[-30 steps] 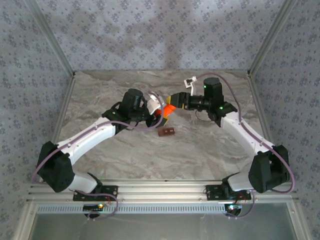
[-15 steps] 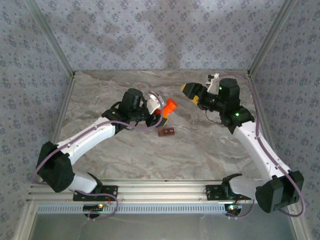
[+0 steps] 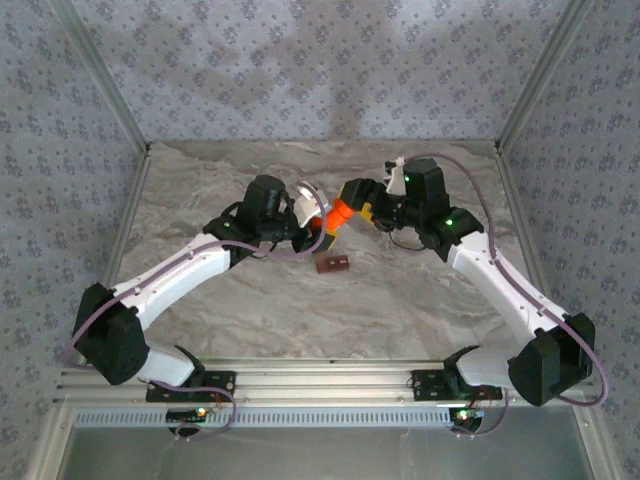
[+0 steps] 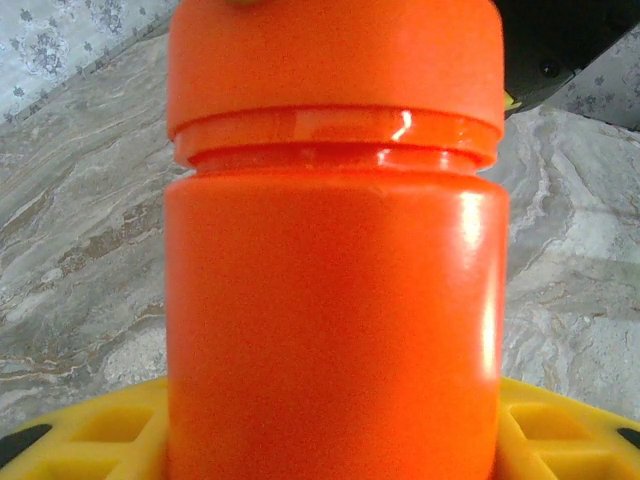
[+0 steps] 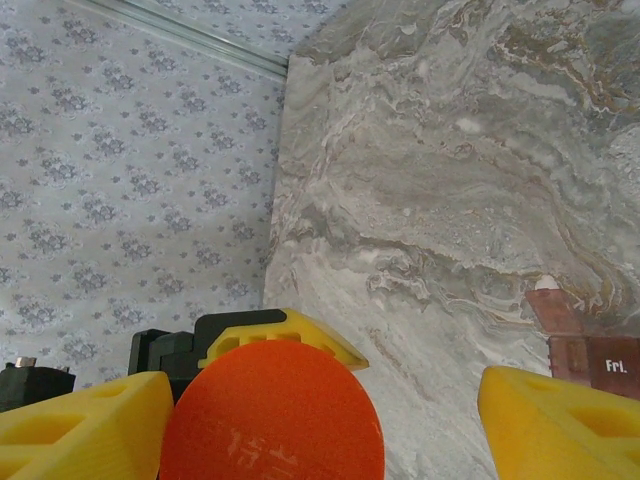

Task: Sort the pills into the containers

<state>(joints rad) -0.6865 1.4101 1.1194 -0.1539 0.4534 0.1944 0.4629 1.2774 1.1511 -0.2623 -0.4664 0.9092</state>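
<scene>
My left gripper (image 3: 324,228) is shut on a small orange bottle (image 3: 340,214), holding it tilted above the table. In the left wrist view the bottle (image 4: 335,300) stands between the yellow fingers (image 4: 85,440) with its cap on. My right gripper (image 3: 354,199) is at the cap end and is open. In the right wrist view the orange cap (image 5: 272,415) lies between its fingers, next to the left one (image 5: 80,425), with a gap to the other. The containers (image 3: 332,264), a reddish-brown strip of cells, lie on the table below the bottle. The pills are hidden.
The marble table (image 3: 400,300) is walled by patterned panels at the back and sides. In the right wrist view the strip (image 5: 590,350) lies at the right edge. The arm bases sit on the rail (image 3: 320,380) at the near edge.
The right gripper pulled away from the bottle towards the right, then came back to the cap end. The left arm and the bottle have stayed put.
</scene>
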